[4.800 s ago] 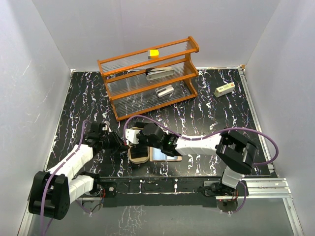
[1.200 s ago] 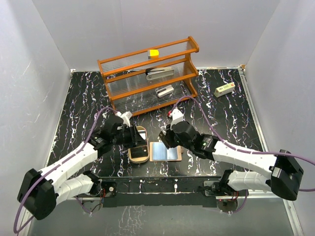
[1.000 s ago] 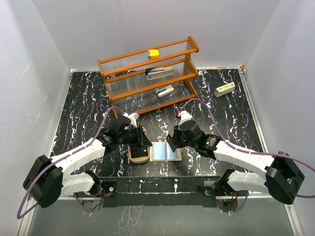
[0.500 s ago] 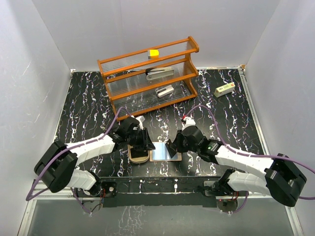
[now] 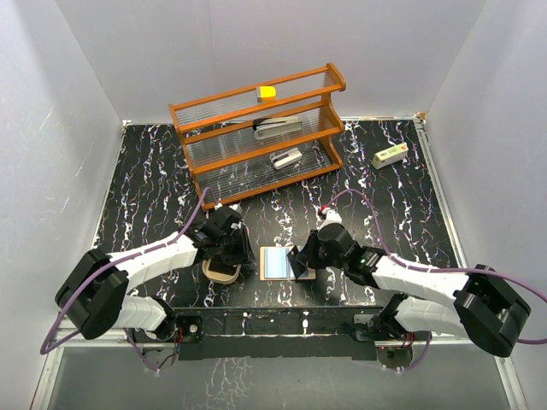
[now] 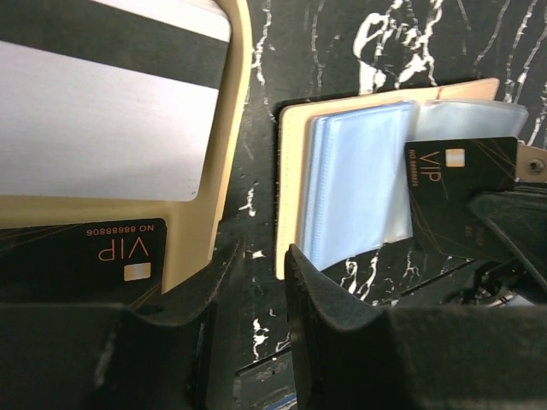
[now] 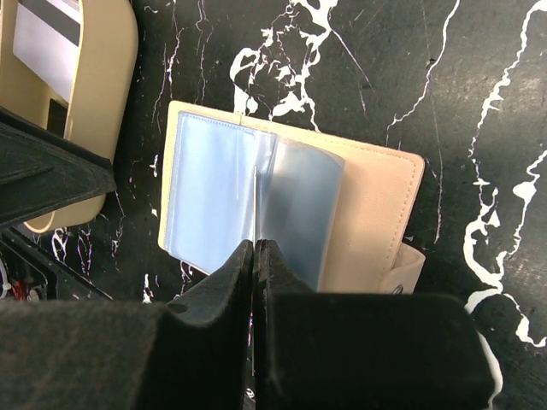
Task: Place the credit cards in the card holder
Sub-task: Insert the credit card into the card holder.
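Note:
The card holder [image 5: 275,263] is a tan folder lying open near the front edge, its clear sleeves [image 7: 214,196] fanned up. My right gripper [image 7: 255,243] is shut on a black VIP credit card [image 6: 461,192], held edge-on [image 7: 256,205] just above the sleeves. A tan oval tray [image 5: 220,272] to the left holds a grey-and-white striped card [image 6: 102,120] and another black VIP card [image 6: 94,256]. My left gripper [image 6: 261,260] hangs low between the tray [image 6: 231,128] and the card holder [image 6: 350,196]. Its jaws are slightly apart with only table showing between them.
An orange wire rack [image 5: 261,132] stands at the back with two grey staplers [image 5: 278,128] and a yellow block [image 5: 267,92] on it. A small white box [image 5: 389,155] lies at the back right. The arms' bases and the table's front edge are close in front of the card holder.
The tray has slid left, away from the card holder, with my left gripper beside it. My right gripper has come closer in over the card holder, now carrying the card.

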You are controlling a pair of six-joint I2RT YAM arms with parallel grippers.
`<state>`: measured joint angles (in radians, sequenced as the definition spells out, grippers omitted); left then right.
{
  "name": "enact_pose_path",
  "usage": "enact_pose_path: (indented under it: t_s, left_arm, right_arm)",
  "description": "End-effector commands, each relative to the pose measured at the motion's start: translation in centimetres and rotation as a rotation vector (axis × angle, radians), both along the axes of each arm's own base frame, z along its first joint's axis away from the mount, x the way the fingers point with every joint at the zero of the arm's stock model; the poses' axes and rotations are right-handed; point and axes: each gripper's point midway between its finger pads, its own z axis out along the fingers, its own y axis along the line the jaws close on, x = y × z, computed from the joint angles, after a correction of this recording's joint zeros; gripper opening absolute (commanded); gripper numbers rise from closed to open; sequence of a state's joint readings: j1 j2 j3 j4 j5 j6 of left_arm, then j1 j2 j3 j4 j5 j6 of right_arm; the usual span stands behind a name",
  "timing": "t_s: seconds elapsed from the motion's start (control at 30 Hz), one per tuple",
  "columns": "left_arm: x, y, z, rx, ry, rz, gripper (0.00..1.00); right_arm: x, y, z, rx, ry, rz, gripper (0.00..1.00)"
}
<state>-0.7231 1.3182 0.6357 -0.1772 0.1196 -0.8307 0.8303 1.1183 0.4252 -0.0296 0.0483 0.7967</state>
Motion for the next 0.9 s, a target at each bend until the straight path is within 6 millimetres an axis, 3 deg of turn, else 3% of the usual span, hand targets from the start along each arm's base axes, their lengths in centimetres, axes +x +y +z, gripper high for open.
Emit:
enact_pose_path:
  t_s: [0.0,0.13,0.37,0.4,0.47,0.87]
  left_arm:
    - [0.3,1.1,0.3,0.051,-0.019,0.027,0.24]
    - [0.5,-0.5,1.0,-0.033,-0.027,0.009,0.25]
    - [0.2,-1.8,0.1,-0.065,0.014,-0.023,0.24]
    - [0.2,-1.9,0.2,-0.073,0.011,-0.027,0.24]
    - [0.2,-2.1,0.2,-0.079,0.01,-0.029,0.23]
    - [-0.2,-2.3,-1.5,-0.049,0.045,-0.043,0.16]
  right_arm:
    - [1.1,0.6,0.9,0.061,-0.035,-0.042,0.0]
    - [1.1,0.8,1.1,0.095,-0.047,-0.047,0.0]
    - [1.5,0.8,1.6,0.147,-0.065,-0.085,0.0]
    - [1.2,0.5,0.8,0.133,-0.054,-0.086,0.0]
    - [0.8,0.2,0.1,0.133,-0.043,-0.078,0.0]
    - [0.8,0.6,1.4,0.204,-0.07,-0.073,0.0]
